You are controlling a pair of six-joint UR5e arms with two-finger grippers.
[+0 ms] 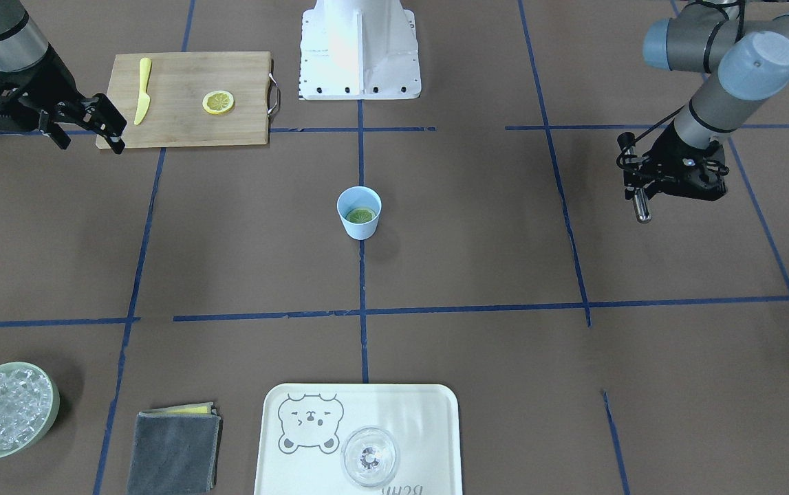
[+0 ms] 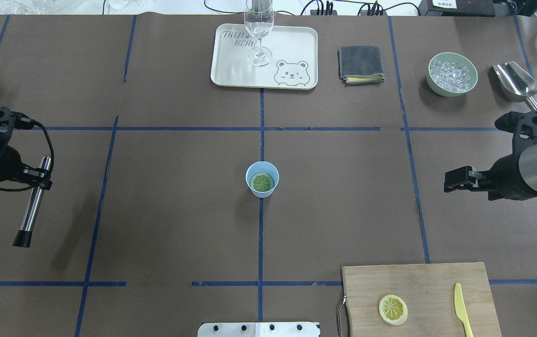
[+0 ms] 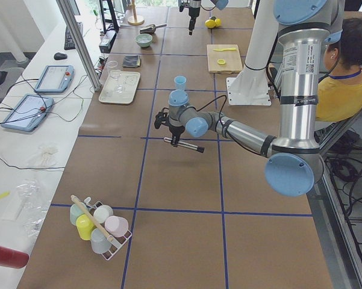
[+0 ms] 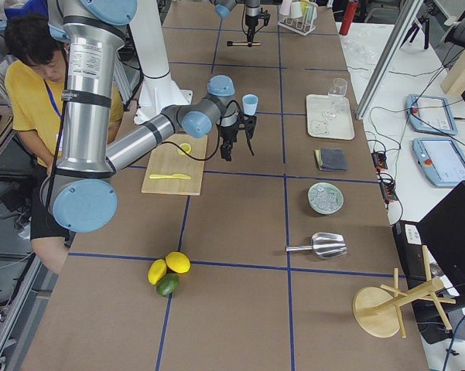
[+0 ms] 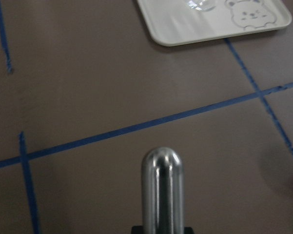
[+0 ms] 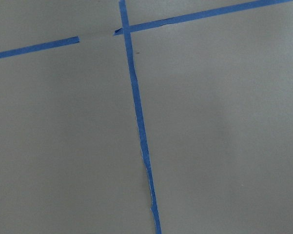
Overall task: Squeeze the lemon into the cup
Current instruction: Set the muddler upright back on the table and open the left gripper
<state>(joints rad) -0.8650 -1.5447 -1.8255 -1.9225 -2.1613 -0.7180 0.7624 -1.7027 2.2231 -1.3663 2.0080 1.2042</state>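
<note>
The light blue cup point(image 2: 262, 179) stands upright at the table's middle, also in the front view point(image 1: 359, 212). One lemon slice point(image 2: 262, 182) lies flat inside it. A second, look-alike slice point(image 2: 393, 309) lies on the wooden cutting board point(image 2: 418, 281). My right gripper point(image 2: 455, 180) is open and empty, hovering well to the cup's right, above bare table. My left gripper point(image 2: 39, 174) is shut on a metal muddler point(image 2: 32, 206) with a black tip, far to the cup's left. The muddler's round end shows in the left wrist view point(image 5: 162, 185).
A yellow plastic knife point(image 2: 462, 304) lies on the board. At the far side are a cream bear tray point(image 2: 231, 70) with a clear glass point(image 2: 259, 32), a grey cloth point(image 2: 361, 63), a green bowl of ice point(image 2: 452, 74) and a metal scoop point(image 2: 514, 82).
</note>
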